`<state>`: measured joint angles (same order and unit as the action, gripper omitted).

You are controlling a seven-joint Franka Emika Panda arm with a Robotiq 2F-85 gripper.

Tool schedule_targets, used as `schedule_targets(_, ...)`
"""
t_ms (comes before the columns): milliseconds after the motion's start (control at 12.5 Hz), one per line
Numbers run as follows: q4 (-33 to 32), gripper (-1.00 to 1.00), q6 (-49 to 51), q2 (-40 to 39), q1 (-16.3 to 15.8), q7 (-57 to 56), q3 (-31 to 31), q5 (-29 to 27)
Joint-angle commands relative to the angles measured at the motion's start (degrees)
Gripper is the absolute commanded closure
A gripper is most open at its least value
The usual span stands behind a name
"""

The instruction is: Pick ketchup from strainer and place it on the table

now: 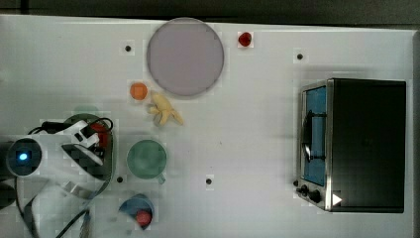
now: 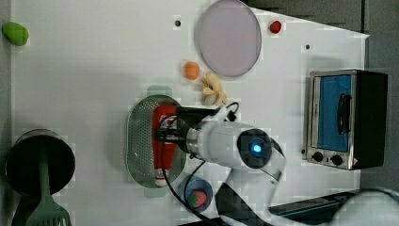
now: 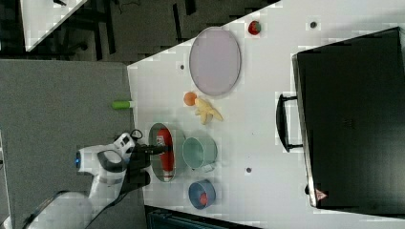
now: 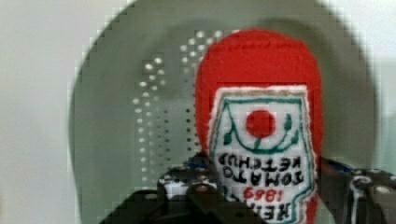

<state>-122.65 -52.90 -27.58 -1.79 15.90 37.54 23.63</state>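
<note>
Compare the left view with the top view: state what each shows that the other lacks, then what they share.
Left view alone: a dark pot holding a green spatula, a green object at the table's corner, and the ketchup's full length in the strainer. Top view alone: the green cup. Both: gripper over the strainer, grey plate, toaster oven.

In the left view, the ketchup (image 2: pixel 162 141) lay lengthwise in the pale green strainer (image 2: pixel 139 141), its white cap toward the left view's bottom. The gripper (image 2: pixel 170 132) sat over the bottle's middle, a finger on either side of it. On the white worktop (image 2: pixel 94 70) stood a grey plate (image 2: pixel 229 37), an orange ball (image 2: pixel 191 70) and a toaster oven (image 2: pixel 346 118).
</note>
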Motion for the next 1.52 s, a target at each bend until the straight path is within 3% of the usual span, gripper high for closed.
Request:
schedule_targets(80,3.8,-0.19,5.4,8.5,0.9,2.2,3.2,-8.3)
schedule_targets(320,7.3,-0.19,11.9,14.4,3.7,-2.4,2.2,-16.4)
schedule_targets(720,17.3,-0.19,30.0,16.6,9.9,-20.2,-5.4,-16.7)
schedule_targets(1200,18.7,-0.19,30.0,16.6,13.9,-39.5,-19.9,-16.7)
schedule_targets(1520,16.6,-0.19,29.5,16.6,14.6,-41.8,-27.2,-16.7)
